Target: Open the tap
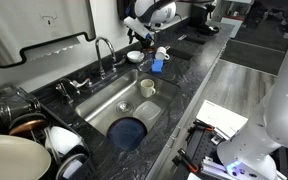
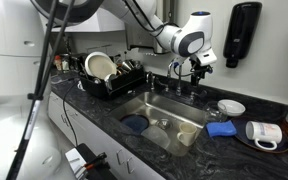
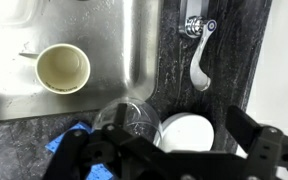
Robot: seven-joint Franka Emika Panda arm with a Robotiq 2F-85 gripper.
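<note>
The tap [image 1: 105, 48] is a slim chrome gooseneck at the back rim of the steel sink [image 1: 104, 105]. In the wrist view one of its chrome lever handles [image 3: 197, 52] lies on the dark counter beside the sink. My gripper [image 1: 139, 35] hangs above the counter to the right of the tap, apart from it. In the wrist view its two fingers [image 3: 181, 128] are spread wide over a white bowl [image 3: 184, 132] and hold nothing. The gripper also shows in an exterior view [image 2: 197, 65], close above the tap fittings.
A cream cup [image 3: 62, 68] stands in the sink. A clear glass [image 3: 129, 118] and a blue sponge [image 3: 79, 150] sit next to the bowl. A dish rack [image 2: 109, 75] with plates stands beside the sink. A white mug [image 2: 264, 132] is on the counter.
</note>
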